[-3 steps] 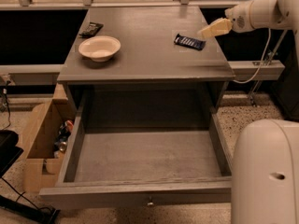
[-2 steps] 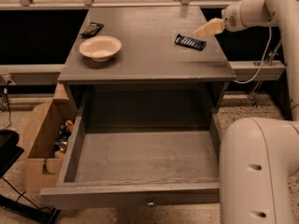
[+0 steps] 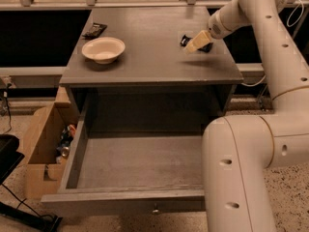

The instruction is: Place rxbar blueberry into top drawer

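The rxbar blueberry, a dark navy wrapper, lies on the right part of the grey tabletop; only its ends show. My gripper is right over the bar and covers its middle. The top drawer stands pulled out wide below the tabletop, with nothing in it, and has a small round knob on its front panel. My arm's large white elbow hides the drawer's right side.
A cream bowl sits on the left of the tabletop, with a black-brown wrapper behind it. A cardboard box with cans stands on the floor left of the drawer. A black object is at the far left.
My gripper has moved left and down from beside the bar to right over it. The arm's elbow has swung further into the foreground over the drawer's right side.
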Robot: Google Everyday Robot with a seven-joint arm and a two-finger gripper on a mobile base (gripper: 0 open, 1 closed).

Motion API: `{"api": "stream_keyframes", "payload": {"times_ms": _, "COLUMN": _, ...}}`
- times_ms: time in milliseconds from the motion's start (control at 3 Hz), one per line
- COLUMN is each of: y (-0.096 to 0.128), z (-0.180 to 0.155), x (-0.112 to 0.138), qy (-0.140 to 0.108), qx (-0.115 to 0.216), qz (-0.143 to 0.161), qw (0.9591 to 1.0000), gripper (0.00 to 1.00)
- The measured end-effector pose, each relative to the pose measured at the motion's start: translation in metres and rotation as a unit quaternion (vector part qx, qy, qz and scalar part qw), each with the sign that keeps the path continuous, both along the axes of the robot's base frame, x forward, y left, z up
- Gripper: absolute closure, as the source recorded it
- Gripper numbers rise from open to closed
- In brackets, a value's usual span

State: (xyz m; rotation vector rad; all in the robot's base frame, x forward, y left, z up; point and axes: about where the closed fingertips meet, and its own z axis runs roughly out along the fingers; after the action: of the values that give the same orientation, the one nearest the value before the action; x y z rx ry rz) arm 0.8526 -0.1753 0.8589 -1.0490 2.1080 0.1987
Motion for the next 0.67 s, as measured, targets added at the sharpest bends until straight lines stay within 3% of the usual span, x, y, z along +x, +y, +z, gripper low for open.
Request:
{"api": "stream_keyframes", "payload": {"times_ms": 333, "y": 0.013, "z": -0.024, "x": -0.004, "qy": 0.036, "qx": -0.012, "qz": 0.007, "qw": 0.9992, "gripper": 0.00}}
{"api": "stream_keyframes", "payload": {"times_ms": 667, "y": 0.014, "z": -0.039, "x": -0.007, "qy": 0.058, "qx": 0.007, "qz": 0.003, "qw": 0.9983, "gripper": 0.00}}
